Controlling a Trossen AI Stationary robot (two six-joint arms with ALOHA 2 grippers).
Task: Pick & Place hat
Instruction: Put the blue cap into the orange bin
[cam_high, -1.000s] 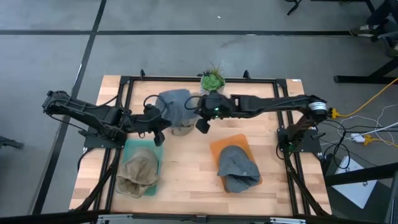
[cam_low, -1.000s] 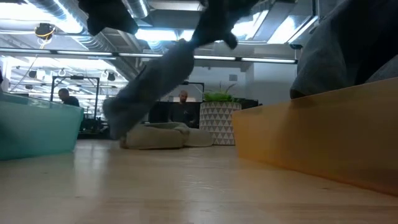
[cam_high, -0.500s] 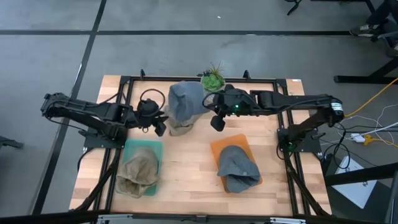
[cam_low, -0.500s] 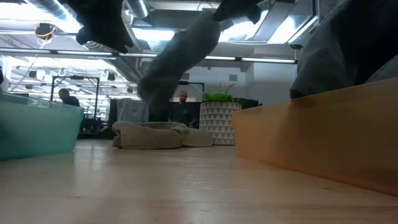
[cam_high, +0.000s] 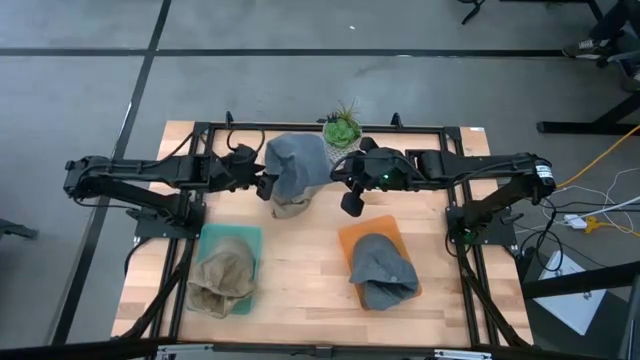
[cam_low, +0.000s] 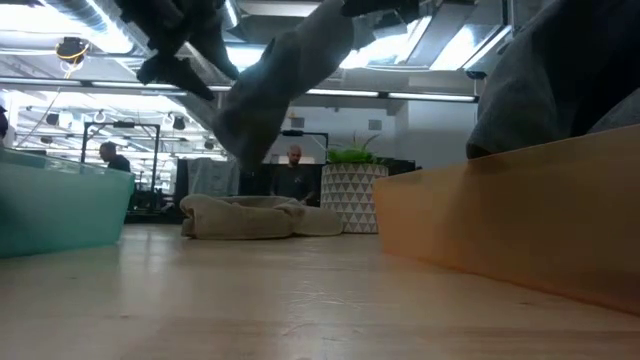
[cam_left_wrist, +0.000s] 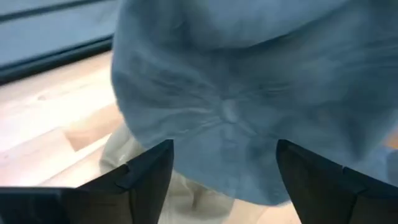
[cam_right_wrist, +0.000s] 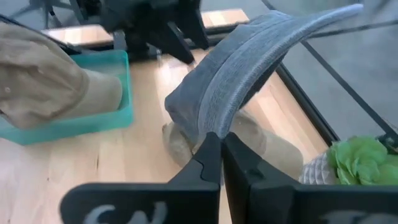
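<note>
Since a second ago the left gripper (cam_high: 262, 185) has opened and sits just left of the grey hat (cam_high: 298, 160), and the right gripper (cam_high: 340, 182) has carried that hat a bit right and higher in the high view. Right fingers are pinched tight on the hat's brim edge, clear in the right wrist view; hat hangs off them, airborne, upper centre of frame, directly over a beige hat (cam_high: 291, 207) lying loose on the table. Left fingers spread wide, holding nothing, crown of the grey hat right in front of them in the left wrist view; looks like a handover or two-arm assist setup, my guess. Progress: one beige hat already sits in the teal bin (cam_high: 211, 236) lower left, one grey hat on the orange bin (cam_high: 356, 232) lower right of centre. Left to do, as I read it: place the lifted grey hat, then the loose beige one. Potted plant (cam_high: 342, 127) is near the lifted hat at top centre, snag risk.
</note>
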